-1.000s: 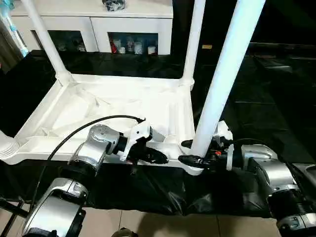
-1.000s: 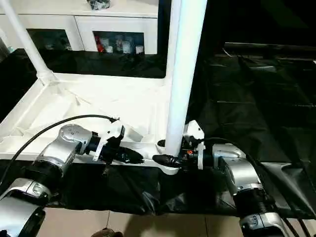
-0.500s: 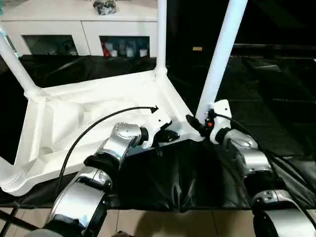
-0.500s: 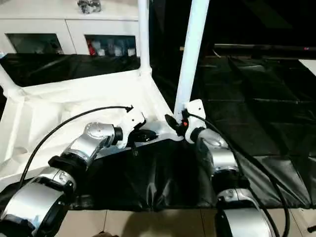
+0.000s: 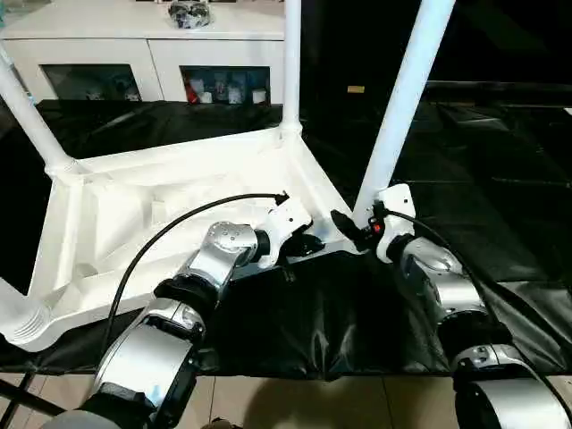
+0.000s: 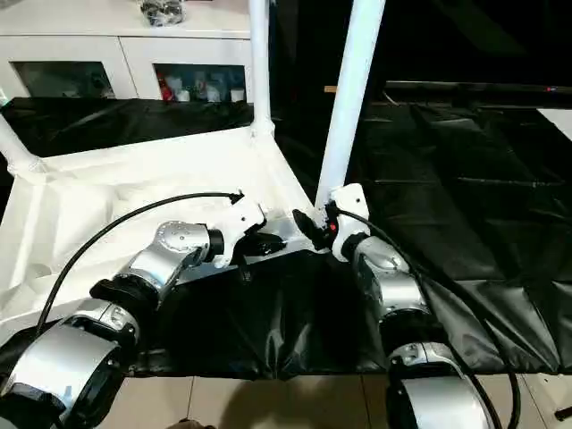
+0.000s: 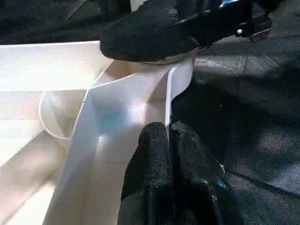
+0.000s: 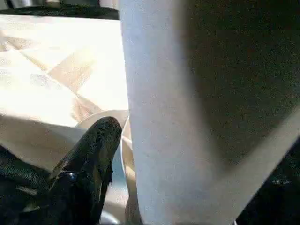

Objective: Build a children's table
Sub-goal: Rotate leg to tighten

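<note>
The table top (image 5: 179,192) lies upside down on black sheeting (image 5: 500,179), ribbed underside up, with its near left corner closest to the robot. Three legs stand upright in corner sockets: a near leg (image 5: 402,98) at the near right corner, a far leg (image 5: 291,63) at the far right corner, and a left leg (image 5: 31,121) at the far left corner. At the near left corner a ribbed white socket end (image 5: 20,317) shows at the picture's edge. The left gripper (image 5: 308,246) reaches in from the robot's left to the near rim of the top, just beside the near right corner; in the left wrist view its two black fingers (image 7: 154,159) are pressed together on the thin upright rim wall (image 7: 168,101), pinching it. The right gripper (image 5: 349,228) sits at the foot of the near leg, on the near side of that corner socket. In the right wrist view one black finger (image 8: 91,150) lies alongside the leg's base, close to the socket ring, while the leg (image 8: 183,112) stands just beside it; the fingers stand apart, but whether they press on the leg I cannot tell. Behind the top stands a white cabinet (image 5: 161,45) with glass doors and small items inside, and a dark object (image 5: 188,12) rests on its top.
</note>
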